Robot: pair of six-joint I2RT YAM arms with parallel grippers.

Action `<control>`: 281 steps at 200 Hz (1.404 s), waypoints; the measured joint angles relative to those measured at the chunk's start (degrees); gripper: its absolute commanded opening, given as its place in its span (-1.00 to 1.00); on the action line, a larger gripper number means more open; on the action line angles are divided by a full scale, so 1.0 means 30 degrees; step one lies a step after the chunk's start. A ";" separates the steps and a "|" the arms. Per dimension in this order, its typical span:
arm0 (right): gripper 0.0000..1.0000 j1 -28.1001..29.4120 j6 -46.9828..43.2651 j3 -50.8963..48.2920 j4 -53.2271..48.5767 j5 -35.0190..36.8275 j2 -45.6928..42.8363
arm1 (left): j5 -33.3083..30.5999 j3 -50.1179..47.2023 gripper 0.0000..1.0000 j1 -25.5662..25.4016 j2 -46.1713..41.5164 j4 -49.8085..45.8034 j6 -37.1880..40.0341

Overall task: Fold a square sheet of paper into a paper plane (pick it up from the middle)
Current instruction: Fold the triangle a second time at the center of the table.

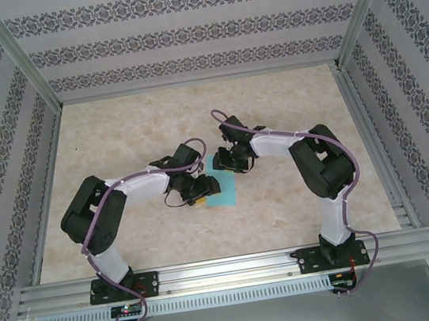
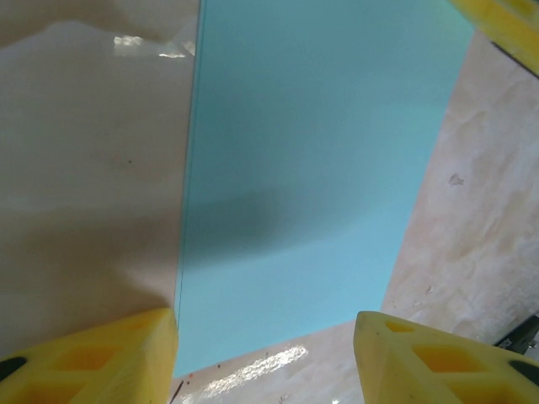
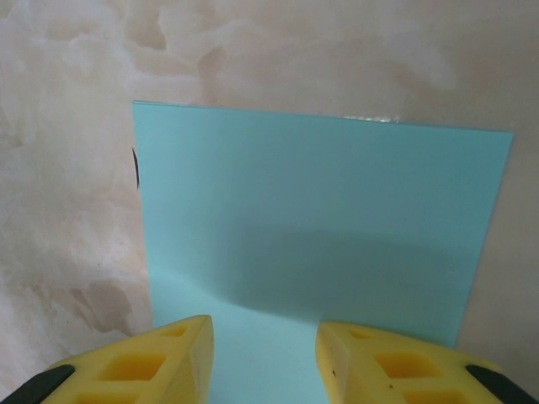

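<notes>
The square sheet of paper (image 1: 226, 195) is turquoise-blue and lies flat on the marbled table, between the two grippers. My left gripper (image 1: 205, 187) is at its near left edge. In the left wrist view its yellow fingers (image 2: 101, 358) stand apart, open, on either side of the sheet's (image 2: 312, 168) near edge, with nothing between them. My right gripper (image 1: 229, 162) is at the sheet's far end. In the right wrist view the right gripper (image 3: 263, 328) is open low over the paper (image 3: 320, 210), which passes under the gap. The paper plane is out of view.
A yellow finger of the right gripper (image 2: 505, 21) pokes into the top right of the left wrist view. Aluminium rails (image 1: 230, 270) run along the near edge, and patterned walls (image 1: 180, 29) enclose the table (image 1: 114, 127) on three sides.
</notes>
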 measured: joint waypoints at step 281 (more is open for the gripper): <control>-0.19 -0.0211 0.0219 -0.0364 0.0503 -0.0452 -0.0102 | -0.1559 0.2630 -0.22 -0.0911 0.0714 -0.2681 0.0736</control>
